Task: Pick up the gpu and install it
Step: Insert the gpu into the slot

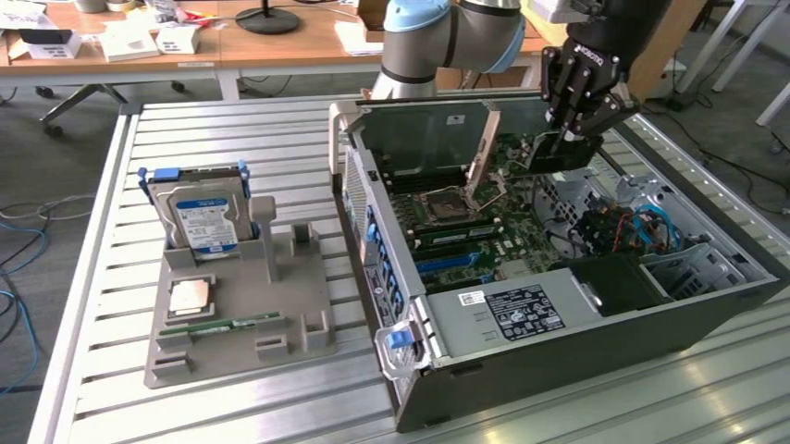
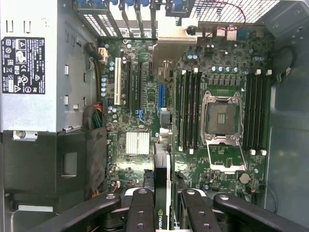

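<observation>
A: Take me across from the exterior view's left

B: On the slatted table (image 1: 247, 129) sits a grey holder (image 1: 296, 319). It carries 1 blue-labelled hard drive (image 1: 203, 217) standing on edge, 1 CPU chip (image 1: 189, 296) lying flat and 1 RAM stick (image 1: 222, 326) just in front of that. Beside the holder lies the open computer case (image 1: 593, 365), with the motherboard (image 1: 482, 231) facing up and the power supply (image 1: 519, 310) at the near end

A: And the gpu (image 1: 553, 159)?

B: It is towards the right, in the air over the far part of the motherboard and apart from every slot. The gripper (image 1: 573, 137) has it clamped, 1 finger on each flat face, gripping near the upper edge. In the wrist view the gpu (image 2: 161, 166) hangs edge-on between the 2 fingers (image 2: 141, 208) of the gripper (image 2: 164, 198), with its lower edge aimed at the board

A: How will it handle?

B: My guess is light and stiff, a thin card that won't sag, but fragile. The faces carry small parts and the contact edge shouldn't be scraped, so a pinch across the flat faces near the top looks like the right hold. The smooth faces could let it pivot or slip under a sideways push
</observation>
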Controlling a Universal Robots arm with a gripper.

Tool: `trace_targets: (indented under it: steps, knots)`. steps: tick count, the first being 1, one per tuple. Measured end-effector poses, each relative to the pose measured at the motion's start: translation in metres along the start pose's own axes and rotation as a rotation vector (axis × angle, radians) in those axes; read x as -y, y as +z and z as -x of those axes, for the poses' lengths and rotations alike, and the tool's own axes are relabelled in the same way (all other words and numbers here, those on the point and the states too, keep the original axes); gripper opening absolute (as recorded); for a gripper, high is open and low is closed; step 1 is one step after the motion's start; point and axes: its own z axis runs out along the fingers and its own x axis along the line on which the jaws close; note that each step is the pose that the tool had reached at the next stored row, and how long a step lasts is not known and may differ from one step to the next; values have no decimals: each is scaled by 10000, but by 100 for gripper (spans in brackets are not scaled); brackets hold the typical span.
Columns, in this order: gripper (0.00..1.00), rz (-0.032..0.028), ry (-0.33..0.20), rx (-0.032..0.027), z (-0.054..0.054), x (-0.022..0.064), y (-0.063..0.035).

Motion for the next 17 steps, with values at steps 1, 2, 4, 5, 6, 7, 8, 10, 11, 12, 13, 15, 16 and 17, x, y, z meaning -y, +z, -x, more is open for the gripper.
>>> trace_targets:
  steps: [1,2,4,5,6,7,8,10,11,12,13,15,16,17]
  knots:
    - [26,0,0,-1,0,0,13]
    - [26,0,0,0,0,-1,26]
    - [26,0,0,0,1,-1,50]
    - [26,0,0,-1,1,-1,63]
    - [26,1,0,-1,2,-1,74]
    - [26,1,0,-1,2,-1,86]
    - [26,0,0,-1,3,-1,98]
    - [26,0,1,0,4,-1,122]
    - [26,0,0,0,4,-1,134]
    - [26,1,0,0,4,-1,147]
    - [26,0,0,0,4,-1,158]
    - [26,0,0,0,5,-1,182]
    - [26,1,0,0,6,-2,193]
    - [26,1,0,-1,6,-2,204]
